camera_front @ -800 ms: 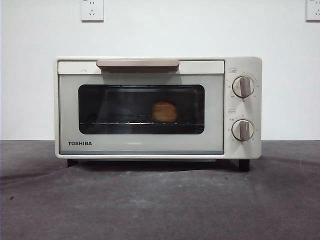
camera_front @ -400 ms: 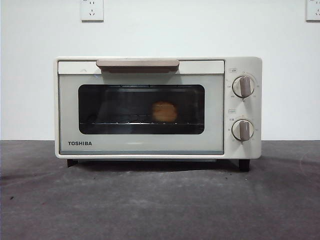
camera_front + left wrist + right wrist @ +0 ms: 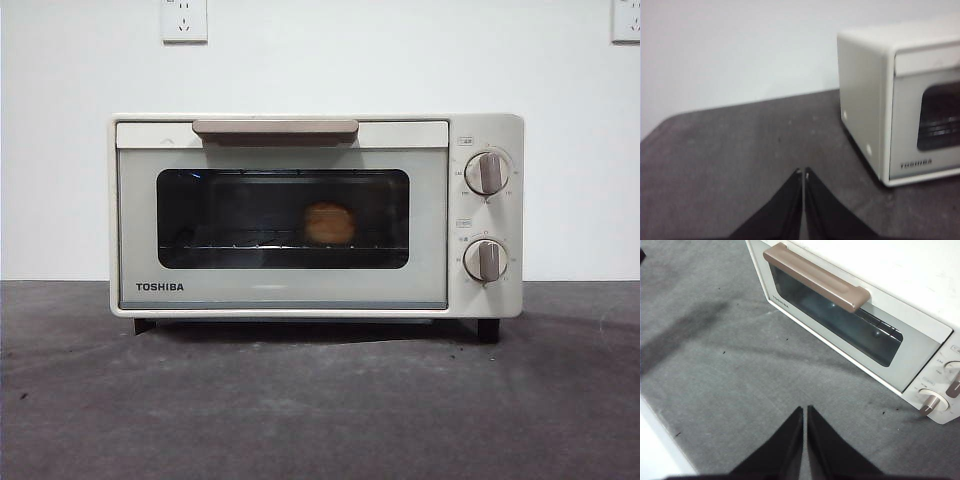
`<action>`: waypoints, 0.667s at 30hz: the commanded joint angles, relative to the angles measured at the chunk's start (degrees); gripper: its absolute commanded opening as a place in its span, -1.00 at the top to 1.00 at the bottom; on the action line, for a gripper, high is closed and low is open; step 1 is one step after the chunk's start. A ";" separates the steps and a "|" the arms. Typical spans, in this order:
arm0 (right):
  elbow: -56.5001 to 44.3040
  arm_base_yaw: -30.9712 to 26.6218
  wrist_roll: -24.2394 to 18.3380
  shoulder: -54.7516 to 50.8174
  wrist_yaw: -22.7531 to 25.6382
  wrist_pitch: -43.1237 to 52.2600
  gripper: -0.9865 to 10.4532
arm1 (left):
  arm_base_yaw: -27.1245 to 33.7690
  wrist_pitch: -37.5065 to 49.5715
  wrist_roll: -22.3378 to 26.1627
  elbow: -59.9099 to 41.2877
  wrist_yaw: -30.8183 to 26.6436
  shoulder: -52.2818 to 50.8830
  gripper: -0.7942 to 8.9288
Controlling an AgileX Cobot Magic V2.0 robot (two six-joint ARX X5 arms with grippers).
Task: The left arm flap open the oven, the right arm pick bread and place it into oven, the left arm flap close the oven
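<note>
cream oven (image 3: 315,215) door shut on bread (image 3: 329,223); left gripper (image 3: 803,172) and right gripper (image 3: 804,410) pinched together, empty

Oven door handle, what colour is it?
Beige-brown; the long bar handle on the cream-white toaster oven shows best in the right wrist view.

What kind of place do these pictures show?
Probably a test bench rather than a home kitchen: a toaster oven stands alone on a grey mat before a bare white wall with sockets.
</note>
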 commanded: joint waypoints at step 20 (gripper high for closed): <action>1.03 0.59 0.59 0.52 0.22 0.63 0.81 | 0.26 -3.28 -0.11 -4.83 -0.13 -0.11 0.80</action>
